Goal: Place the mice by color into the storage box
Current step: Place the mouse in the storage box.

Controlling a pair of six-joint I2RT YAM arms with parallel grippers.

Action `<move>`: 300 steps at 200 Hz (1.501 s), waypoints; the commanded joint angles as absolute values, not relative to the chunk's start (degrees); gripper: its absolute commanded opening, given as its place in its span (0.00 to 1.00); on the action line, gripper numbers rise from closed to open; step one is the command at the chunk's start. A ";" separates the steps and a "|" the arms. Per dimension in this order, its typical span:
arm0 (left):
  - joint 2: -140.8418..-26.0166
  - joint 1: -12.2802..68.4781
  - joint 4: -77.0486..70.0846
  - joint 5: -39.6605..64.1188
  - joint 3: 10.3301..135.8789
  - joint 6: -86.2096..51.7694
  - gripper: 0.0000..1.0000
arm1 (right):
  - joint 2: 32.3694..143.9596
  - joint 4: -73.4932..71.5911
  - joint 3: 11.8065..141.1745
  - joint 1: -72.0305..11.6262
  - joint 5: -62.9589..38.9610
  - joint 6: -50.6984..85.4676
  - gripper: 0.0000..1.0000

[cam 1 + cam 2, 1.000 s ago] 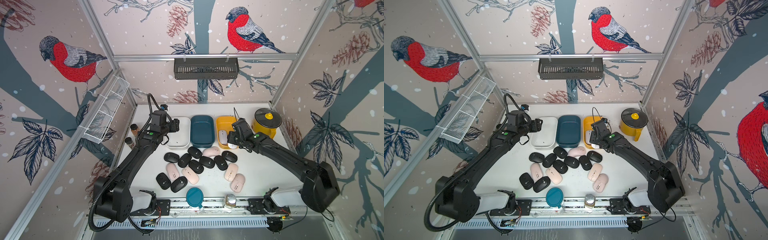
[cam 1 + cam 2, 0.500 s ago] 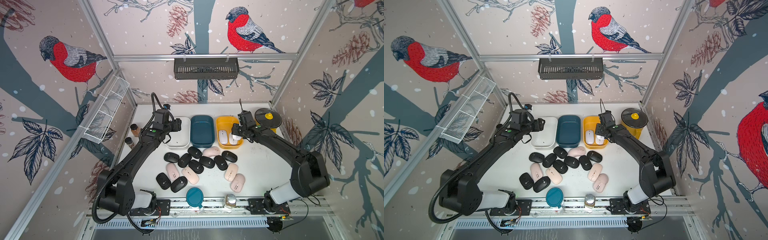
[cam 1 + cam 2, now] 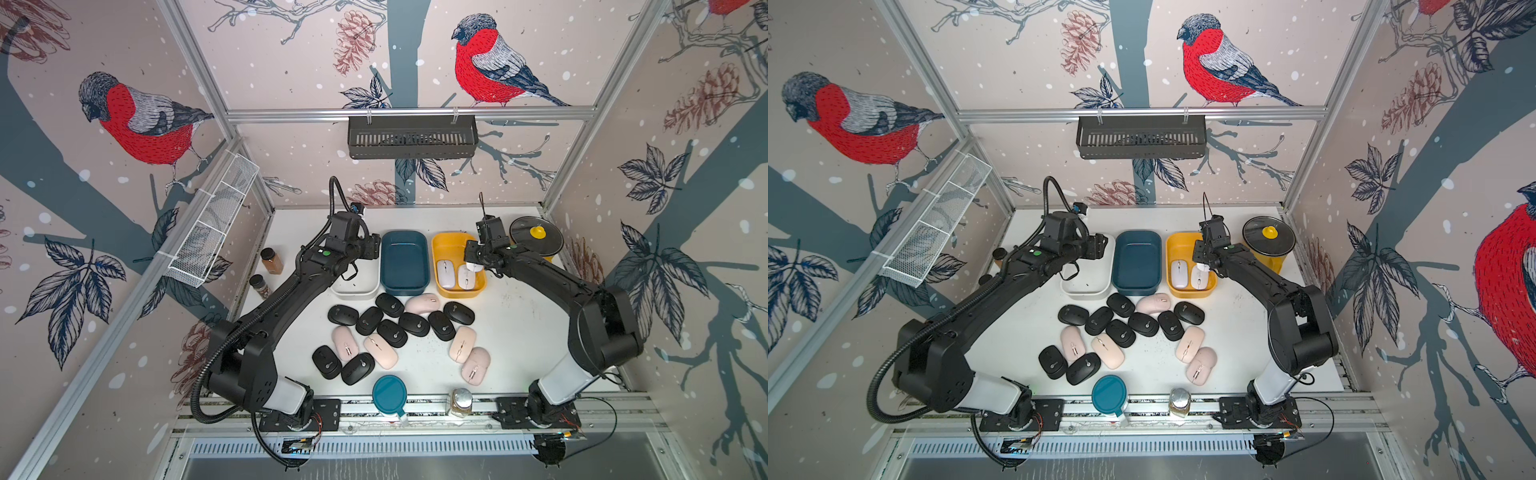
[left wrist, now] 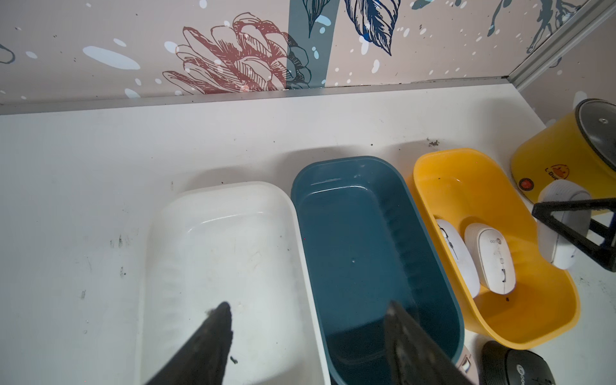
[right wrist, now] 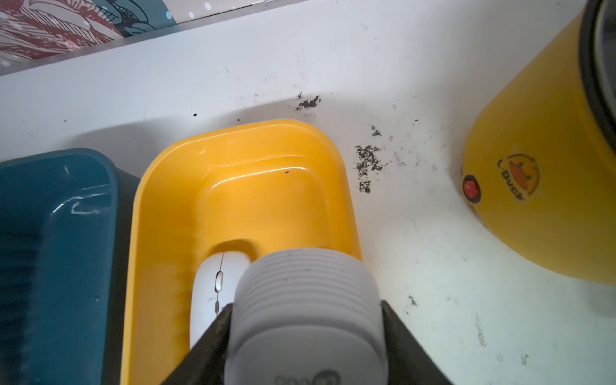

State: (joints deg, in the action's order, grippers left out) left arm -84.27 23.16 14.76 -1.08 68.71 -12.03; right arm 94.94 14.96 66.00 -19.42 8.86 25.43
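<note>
Currently I am gripping a white mouse [image 5: 310, 333] in my clamped right pincer [image 5: 306, 305] above the edge of the yellow bin [image 5: 166, 216], while my left pincer [image 4: 308, 308] is hovering, jaws apart, over the white bin [image 4: 216, 240].

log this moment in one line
left jaws: open, empty, near white bin | right jaws: shut on white mouse above yellow bin edge | two white mice in bin
</note>
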 commanded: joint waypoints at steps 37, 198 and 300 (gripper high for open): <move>-84.99 23.20 14.90 -3.04 68.57 -10.46 0.72 | 99.34 11.25 68.46 -19.19 9.32 23.64 0.52; -84.64 23.20 13.61 -2.45 67.07 -11.87 0.72 | 114.23 12.58 80.33 -21.97 14.04 19.33 0.52; -85.87 23.20 13.82 -2.90 67.41 -11.73 0.72 | 118.70 13.05 83.18 -21.88 14.17 18.96 0.55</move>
State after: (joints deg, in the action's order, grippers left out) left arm -85.67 23.20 14.52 -1.91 67.09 -11.77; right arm 117.84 13.21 82.30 -21.76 13.13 19.35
